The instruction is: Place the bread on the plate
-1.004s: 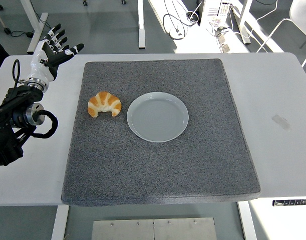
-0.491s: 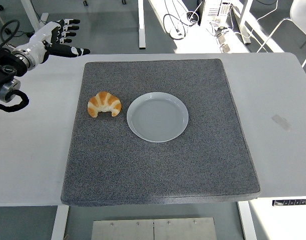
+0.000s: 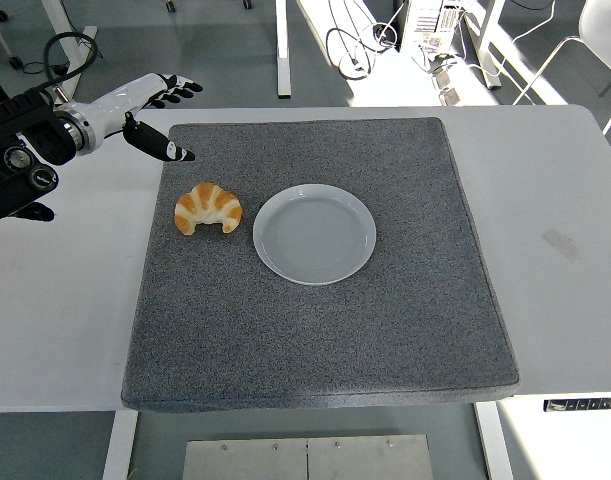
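A golden croissant lies on the dark grey mat, just left of an empty pale grey plate near the mat's middle. My left hand hovers above the mat's far left corner, up and to the left of the croissant and apart from it. Its fingers are spread, the thumb pointing down toward the mat, and it holds nothing. My right arm does not show.
The mat covers most of the white table. Beyond the far edge stand table legs, cables and a white chair on the floor.
My left arm has swung from the table's left side up and rightward; the hand now reaches over the mat's far left corner, closer to the croissant. Croissant and plate have not moved.
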Controlling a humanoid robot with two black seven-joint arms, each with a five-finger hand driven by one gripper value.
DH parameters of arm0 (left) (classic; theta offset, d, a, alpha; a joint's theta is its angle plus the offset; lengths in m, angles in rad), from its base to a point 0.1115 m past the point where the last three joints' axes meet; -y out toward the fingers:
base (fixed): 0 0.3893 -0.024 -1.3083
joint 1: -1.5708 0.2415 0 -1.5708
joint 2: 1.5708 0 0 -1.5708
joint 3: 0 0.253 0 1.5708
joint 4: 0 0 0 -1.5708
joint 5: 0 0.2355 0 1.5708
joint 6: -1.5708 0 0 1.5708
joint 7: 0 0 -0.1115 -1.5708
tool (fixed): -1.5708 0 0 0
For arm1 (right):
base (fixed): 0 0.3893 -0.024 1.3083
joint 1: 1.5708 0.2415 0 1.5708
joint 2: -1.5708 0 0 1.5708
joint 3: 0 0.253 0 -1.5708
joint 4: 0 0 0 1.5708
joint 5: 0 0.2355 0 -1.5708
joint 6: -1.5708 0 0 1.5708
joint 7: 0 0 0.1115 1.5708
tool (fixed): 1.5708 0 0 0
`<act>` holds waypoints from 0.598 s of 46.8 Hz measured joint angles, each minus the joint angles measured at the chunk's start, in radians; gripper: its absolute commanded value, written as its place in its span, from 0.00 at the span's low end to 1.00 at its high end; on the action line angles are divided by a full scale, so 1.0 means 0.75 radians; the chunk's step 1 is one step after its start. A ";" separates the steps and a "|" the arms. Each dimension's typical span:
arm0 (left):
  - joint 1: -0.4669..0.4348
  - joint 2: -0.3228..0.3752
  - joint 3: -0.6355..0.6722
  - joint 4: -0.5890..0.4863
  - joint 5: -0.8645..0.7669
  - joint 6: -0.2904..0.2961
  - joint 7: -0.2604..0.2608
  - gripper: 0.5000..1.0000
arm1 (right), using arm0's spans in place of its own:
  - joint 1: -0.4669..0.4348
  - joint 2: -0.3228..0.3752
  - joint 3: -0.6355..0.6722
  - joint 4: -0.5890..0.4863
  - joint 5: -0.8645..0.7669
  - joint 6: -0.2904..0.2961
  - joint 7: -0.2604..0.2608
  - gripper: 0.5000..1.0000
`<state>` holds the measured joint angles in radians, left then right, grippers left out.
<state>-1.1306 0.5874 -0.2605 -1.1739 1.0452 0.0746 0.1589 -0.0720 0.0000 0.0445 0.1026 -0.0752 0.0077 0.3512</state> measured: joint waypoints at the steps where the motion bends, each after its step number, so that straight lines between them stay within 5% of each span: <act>1: 0.000 0.000 0.000 -0.008 0.003 -0.005 0.011 0.83 | 0.000 0.000 0.000 0.000 0.000 0.000 0.000 1.00; 9: -0.004 0.040 0.000 -0.088 0.007 -0.071 0.122 0.83 | 0.000 0.000 0.000 0.000 0.000 0.000 0.000 1.00; 28: -0.013 0.034 0.075 -0.087 0.065 -0.089 0.167 0.91 | 0.000 0.000 0.000 0.000 0.000 0.000 0.000 1.00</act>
<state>-1.1406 0.6131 -0.2038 -1.2390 1.0937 0.0078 0.2845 -0.0719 0.0000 0.0445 0.1027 -0.0752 0.0077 0.3513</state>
